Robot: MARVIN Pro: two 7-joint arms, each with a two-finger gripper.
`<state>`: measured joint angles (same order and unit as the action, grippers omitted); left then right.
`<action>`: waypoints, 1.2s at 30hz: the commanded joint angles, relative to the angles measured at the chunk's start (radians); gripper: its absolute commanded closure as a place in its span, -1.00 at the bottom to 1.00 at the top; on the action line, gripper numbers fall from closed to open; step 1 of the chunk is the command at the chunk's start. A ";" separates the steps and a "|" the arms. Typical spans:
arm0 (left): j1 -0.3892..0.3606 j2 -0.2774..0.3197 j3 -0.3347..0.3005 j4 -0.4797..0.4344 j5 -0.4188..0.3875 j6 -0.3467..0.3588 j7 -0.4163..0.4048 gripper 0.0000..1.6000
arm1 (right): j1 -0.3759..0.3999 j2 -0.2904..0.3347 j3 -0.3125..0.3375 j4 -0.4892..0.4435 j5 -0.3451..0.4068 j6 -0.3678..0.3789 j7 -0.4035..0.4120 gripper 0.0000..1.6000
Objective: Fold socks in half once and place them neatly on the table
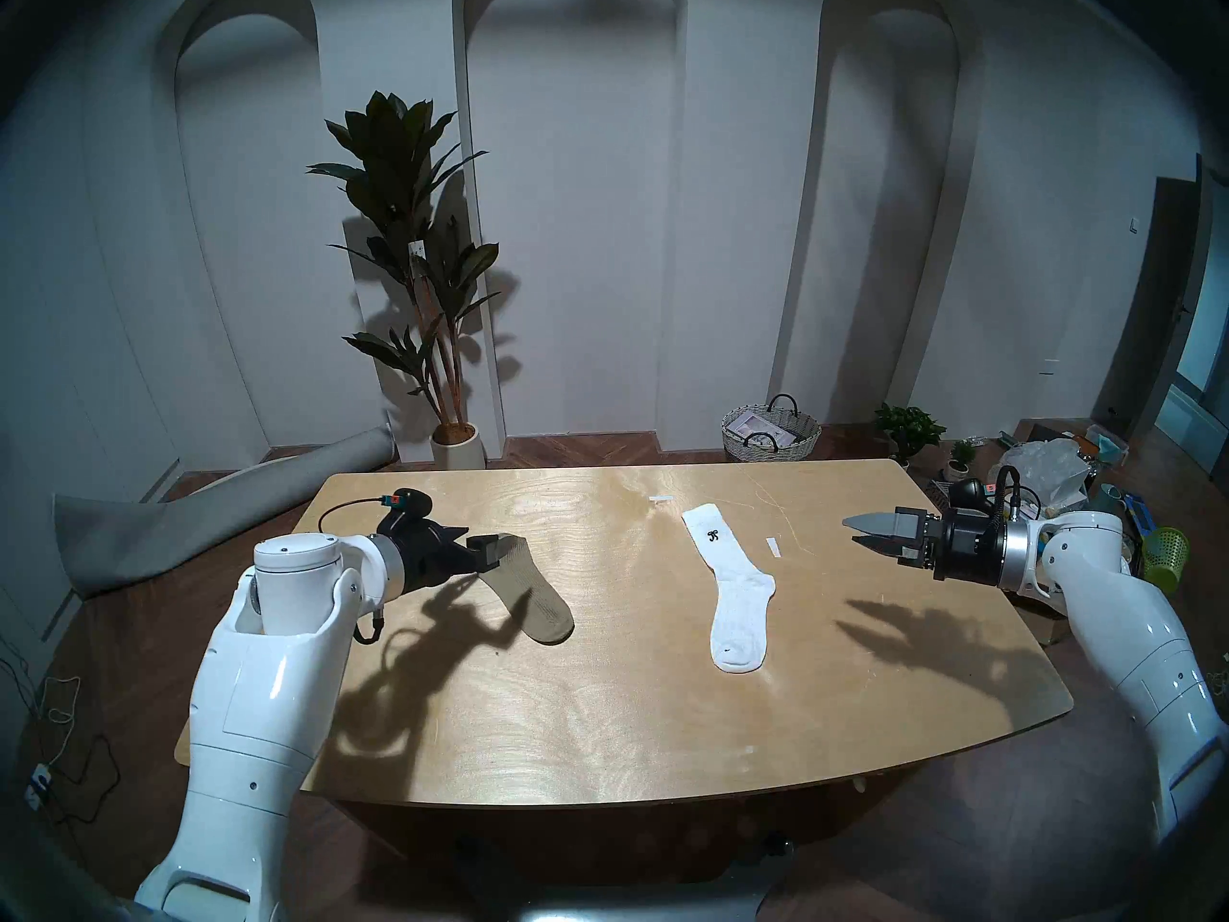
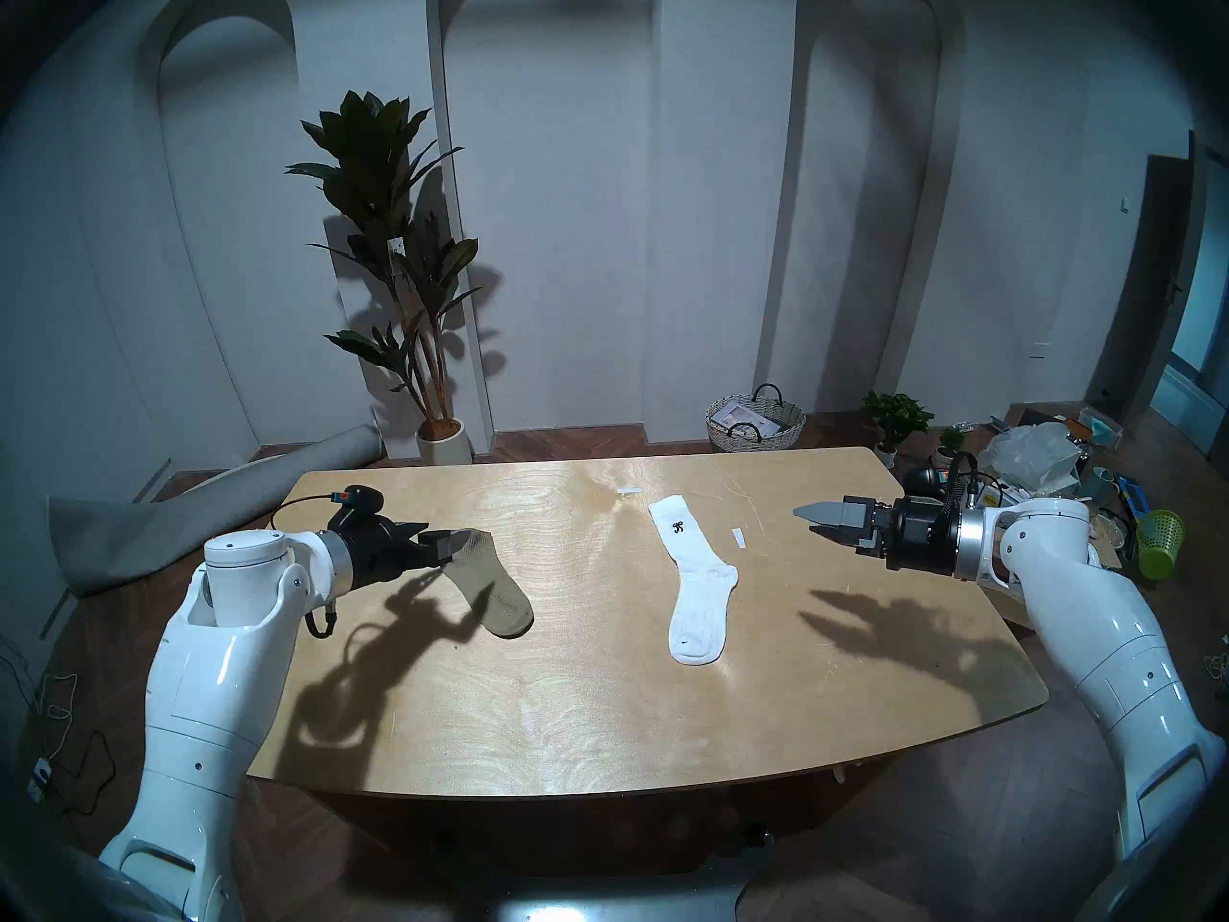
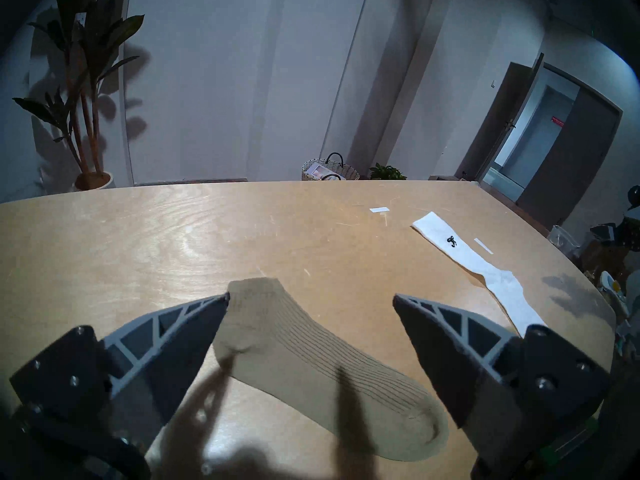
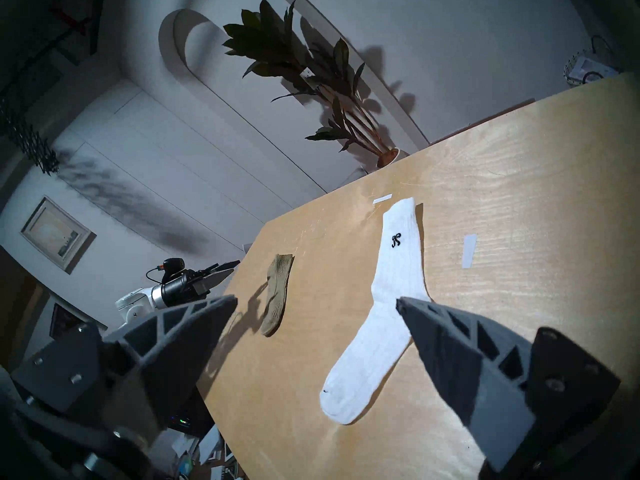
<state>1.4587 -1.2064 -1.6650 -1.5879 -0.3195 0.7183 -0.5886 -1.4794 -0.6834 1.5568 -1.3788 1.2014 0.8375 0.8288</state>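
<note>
An olive-brown ribbed ankle sock (image 1: 535,598) lies flat and unfolded on the left part of the wooden table (image 1: 598,734). My left gripper (image 1: 489,549) hangs just over its cuff end, open. In the left wrist view the sock (image 3: 311,365) lies below and between the wide-apart fingers (image 3: 180,330), whose shadows fall on it. A white crew sock (image 1: 728,588) with a black emblem lies flat right of centre, cuff away from me. My right gripper (image 1: 853,531) hovers open above the table's right side, apart from the white sock (image 4: 394,282), nothing between its fingers.
Two small white paper strips lie near the white sock's cuff, one (image 1: 662,499) behind it and one (image 1: 773,547) to its right. Beyond the table stand a potted plant (image 1: 425,268), a wicker basket (image 1: 771,431), a rolled rug (image 1: 199,521) and floor clutter with a green bin (image 1: 1167,558).
</note>
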 commanded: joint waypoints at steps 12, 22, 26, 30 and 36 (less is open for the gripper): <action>-0.204 0.076 0.022 0.256 -0.059 0.016 -0.165 -1.00 | 0.084 -0.058 -0.046 0.073 0.093 0.122 0.126 -1.00; -0.294 0.085 0.064 0.414 -0.068 0.011 -0.216 -1.00 | 0.090 -0.063 -0.079 0.069 0.121 0.122 0.096 -1.00; -0.321 0.087 0.074 0.458 -0.074 0.004 -0.236 -1.00 | 0.090 -0.064 -0.085 0.067 0.133 0.122 0.095 -1.00; -0.358 0.084 0.084 0.515 -0.082 0.001 -0.254 -1.00 | 0.088 -0.065 -0.087 0.065 0.146 0.122 0.095 -1.00; -0.411 0.069 0.121 0.611 -0.077 -0.006 -0.269 -1.00 | 0.085 -0.065 -0.087 0.057 0.165 0.122 0.097 -1.00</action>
<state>1.1480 -1.1250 -1.5613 -1.0372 -0.3941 0.7228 -0.8313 -1.4038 -0.7535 1.4622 -1.3012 1.3330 0.9612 0.8650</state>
